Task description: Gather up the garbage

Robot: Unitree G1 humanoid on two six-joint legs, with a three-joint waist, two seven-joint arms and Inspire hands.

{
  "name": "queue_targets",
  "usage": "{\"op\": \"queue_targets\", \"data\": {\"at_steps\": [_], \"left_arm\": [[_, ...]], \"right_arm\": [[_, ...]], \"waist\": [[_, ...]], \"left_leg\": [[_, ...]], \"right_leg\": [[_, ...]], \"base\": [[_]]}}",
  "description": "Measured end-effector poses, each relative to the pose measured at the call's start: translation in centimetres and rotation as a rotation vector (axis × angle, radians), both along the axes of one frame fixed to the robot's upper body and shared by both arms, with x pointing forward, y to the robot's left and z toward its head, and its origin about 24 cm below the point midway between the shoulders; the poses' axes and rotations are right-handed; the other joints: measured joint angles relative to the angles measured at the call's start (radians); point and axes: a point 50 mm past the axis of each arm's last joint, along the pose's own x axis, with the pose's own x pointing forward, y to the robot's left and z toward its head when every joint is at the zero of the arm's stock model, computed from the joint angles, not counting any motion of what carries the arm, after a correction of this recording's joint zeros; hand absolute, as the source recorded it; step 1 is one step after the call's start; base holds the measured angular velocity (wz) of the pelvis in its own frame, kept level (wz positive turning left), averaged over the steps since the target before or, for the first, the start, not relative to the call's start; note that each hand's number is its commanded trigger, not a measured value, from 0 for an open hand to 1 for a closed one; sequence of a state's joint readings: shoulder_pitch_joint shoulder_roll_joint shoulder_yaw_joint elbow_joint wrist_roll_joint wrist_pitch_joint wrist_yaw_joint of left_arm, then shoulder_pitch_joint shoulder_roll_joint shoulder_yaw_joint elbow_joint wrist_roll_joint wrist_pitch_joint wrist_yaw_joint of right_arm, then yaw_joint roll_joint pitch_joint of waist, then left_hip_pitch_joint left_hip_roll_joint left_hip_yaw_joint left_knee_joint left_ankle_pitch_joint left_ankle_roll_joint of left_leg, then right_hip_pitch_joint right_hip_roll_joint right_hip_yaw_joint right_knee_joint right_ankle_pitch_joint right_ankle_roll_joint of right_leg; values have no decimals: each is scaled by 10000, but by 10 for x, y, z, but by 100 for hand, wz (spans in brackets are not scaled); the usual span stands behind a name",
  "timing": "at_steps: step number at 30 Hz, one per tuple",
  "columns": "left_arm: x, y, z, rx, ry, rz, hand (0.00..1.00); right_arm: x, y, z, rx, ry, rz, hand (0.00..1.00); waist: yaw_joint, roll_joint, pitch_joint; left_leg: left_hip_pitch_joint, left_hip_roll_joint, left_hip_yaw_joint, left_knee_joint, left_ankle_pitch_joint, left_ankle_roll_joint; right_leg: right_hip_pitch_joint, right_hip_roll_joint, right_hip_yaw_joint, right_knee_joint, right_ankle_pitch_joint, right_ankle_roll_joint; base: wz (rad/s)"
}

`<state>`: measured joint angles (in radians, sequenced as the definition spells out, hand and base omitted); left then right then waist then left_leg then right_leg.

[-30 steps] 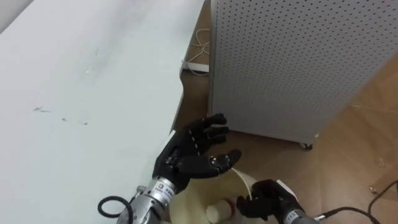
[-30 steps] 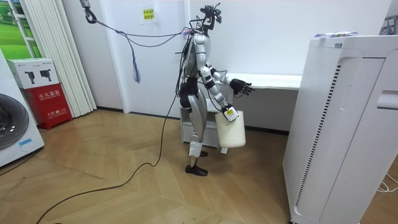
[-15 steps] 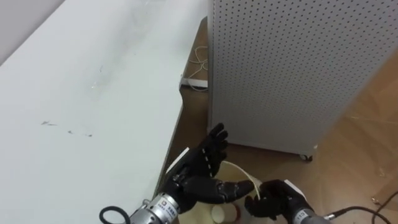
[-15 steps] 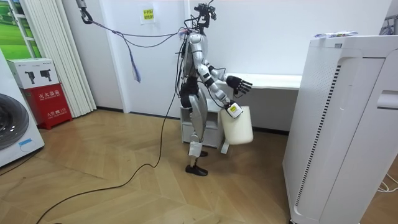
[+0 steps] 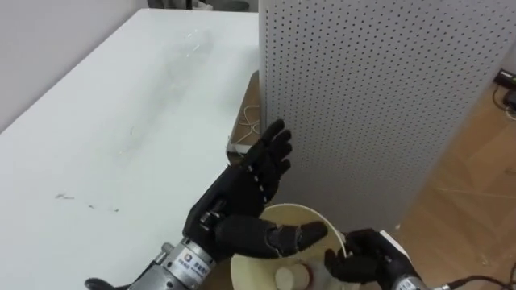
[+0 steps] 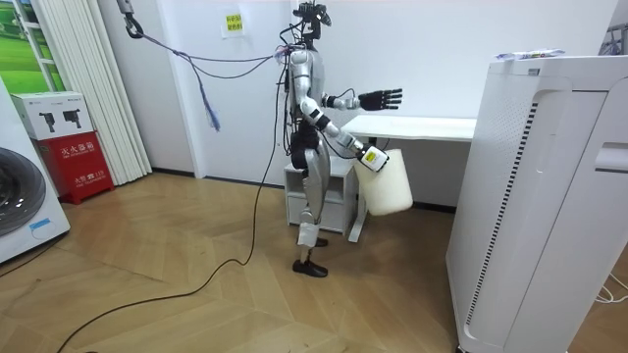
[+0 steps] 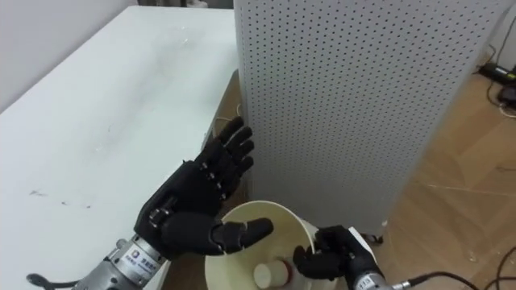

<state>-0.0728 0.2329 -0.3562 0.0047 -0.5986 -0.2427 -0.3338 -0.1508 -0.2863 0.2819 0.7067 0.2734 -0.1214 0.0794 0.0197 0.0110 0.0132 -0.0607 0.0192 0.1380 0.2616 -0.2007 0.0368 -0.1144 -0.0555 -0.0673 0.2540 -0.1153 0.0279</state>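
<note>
A cream waste bin [image 5: 316, 224] hangs tilted in front of me, with a white bottle-like piece of garbage [image 5: 292, 278] lying inside. My right hand [image 5: 367, 258] is shut on the bin's rim at the lower right. My left hand [image 5: 242, 201] is open with straight fingers, held in the air above the bin's mouth beside the table edge, and holds nothing. In the room view I stand at the white table [image 6: 422, 126], left hand [image 6: 381, 97] stretched out over it, the bin [image 6: 386, 182] held up at hip height by my right hand [image 6: 368, 157].
A white table [image 5: 105, 121] fills the left side. A tall white perforated cabinet [image 5: 371, 97] stands close on the right, with a narrow gap and cables on the wooden floor between them. A washing machine [image 6: 20, 206] and a red box [image 6: 74, 157] stand far off.
My left hand has risen and stretched forward over the table. The bin has swung up and tilted outward in my right hand. The eye view has shifted upward.
</note>
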Motion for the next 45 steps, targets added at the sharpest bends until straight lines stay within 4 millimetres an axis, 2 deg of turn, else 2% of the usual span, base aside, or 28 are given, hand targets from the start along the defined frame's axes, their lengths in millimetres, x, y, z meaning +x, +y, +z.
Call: {"op": "queue_targets", "data": {"at_steps": [4,10,12,13,14,15,16,17,18,19,20,22,23,26,29,31,33,36,37,39,45], "left_arm": [[-6,8,10,1068,-871,924,0],[-4,10,15,2287,-1461,1937,0],[-2,14,18,2709,-1759,2379,0],[0,19,20,2743,-1819,2688,0],[1,24,22,2672,-1861,3027,0],[2,25,23,2622,-1844,3210,0],[2,25,24,2554,-1856,3244,0],[1,23,26,2413,-1934,3292,0],[1,24,29,2344,-2035,3352,0],[1,25,30,2320,-2085,3400,0],[2,26,32,2286,-2150,3495,0],[1,26,32,2363,-2166,3650,0],[1,26,31,2444,-2166,3757,0],[0,25,32,2670,-2438,3893,0],[-3,24,29,2643,-2369,3979,0],[-8,28,24,2651,-2154,4177,0],[-13,34,21,2694,-1970,4391,0],[-14,38,26,3029,-2331,4638,0],[-14,38,28,3043,-2412,4677,0],[-15,37,33,3025,-2701,4721,0],[-17,40,38,2946,-3089,5148,0]], "right_arm": [[-20,2,-3,241,-50,-168,100],[-25,1,-6,168,49,-380,100],[-30,1,-9,191,198,-393,100],[-32,2,-11,214,267,-404,100],[-33,3,-12,323,326,-478,100],[-38,0,-17,328,528,-662,100],[-41,-2,-18,284,615,-753,100],[-43,-6,-19,177,701,-805,100],[-44,-8,-20,116,731,-810,100],[-43,-7,-20,127,723,-798,100],[-44,-5,-20,171,739,-748,100],[-44,-2,-21,248,768,-658,100],[-44,1,-22,368,794,-562,100],[-45,6,-23,558,850,-279,100],[-45,6,-22,528,864,-103,100],[-44,6,-22,581,864,-61,100],[-44,6,-21,644,772,19,100],[-43,7,-19,427,667,281,100],[-42,7,-19,390,645,310,100],[-43,6,-17,297,583,370,100],[-46,4,-11,147,292,541,100]], "waist": [[-202,-11,-25],[-194,-69,-28],[-183,-100,-31],[-170,-101,-34],[-120,-118,-15],[-121,-191,-32],[-63,-227,-53],[108,-306,-77],[208,-390,-66],[262,-417,-45],[340,-452,8],[486,-443,20],[427,-420,23],[270,-394,36],[168,-341,22],[211,-303,6],[307,-203,-42],[268,-97,-88],[246,-83,-96],[102,-65,-98],[41,-23,-97]], "left_leg": [[372,1,270,-234,-13,-22],[453,-148,1042,130,-253,69],[524,-193,1253,130,-272,106],[534,-124,1530,73,-272,160],[517,138,2178,-101,-299,278],[614,281,2750,-141,-305,284],[706,292,2985,-246,-271,293],[804,265,3416,-292,-251,295],[830,181,3667,-206,-266,313],[796,156,3714,-120,-270,317],[663,130,3730,70,-270,316],[447,113,3488,254,-266,316],[346,130,3157,391,-269,313],[153,202,2591,657,-287,281],[111,248,2385,722,-281,244],[205,244,2323,661,-288,196],[204,197,1771,675,-347,96],[204,185,1266,622,-408,-10],[211,190,1231,593,-410,-22],[213,189,1092,569,-405,-52],[585,139,520,239,-352,-143]], "right_leg": [[86,41,278,64,-2,3],[-598,-20,430,841,33,10],[-705,-21,491,817,252,24],[-709,37,370,506,572,5],[-734,24,-161,683,590,-156],[-764,-196,-934,2011,-131,-211],[-659,-295,-1221,2604,-458,-177],[-330,-496,-1402,3243,-979,-90],[36,-696,-1378,3185,-1353,93],[166,-741,-1352,2887,-1468,137],[276,-700,-1384,2259,-1564,80],[260,-627,-1431,1777,-1576,-180],[276,-607,-1610,1672,-1534,-322],[286,-520,-1824,1555,-1425,-419],[273,-391,-1744,1434,-1352,-478],[201,-282,-1443,1438,-1314,-521],[77,-122,-1126,1406,-1225,-590],[47,21,-1020,1261,-1155,-647],[47,54,-983,1219,-1141,-656],[92,103,-978,1119,-1133,-668],[460,282,-725,654,-1059,-721]], "base": [[-22],[-62],[-78],[-80],[-73],[-42],[-23],[-38],[-42],[-40],[-38],[-42],[-24],[-12],[-16],[-47],[-61],[-39],[-15],[-6],[-15]]}}
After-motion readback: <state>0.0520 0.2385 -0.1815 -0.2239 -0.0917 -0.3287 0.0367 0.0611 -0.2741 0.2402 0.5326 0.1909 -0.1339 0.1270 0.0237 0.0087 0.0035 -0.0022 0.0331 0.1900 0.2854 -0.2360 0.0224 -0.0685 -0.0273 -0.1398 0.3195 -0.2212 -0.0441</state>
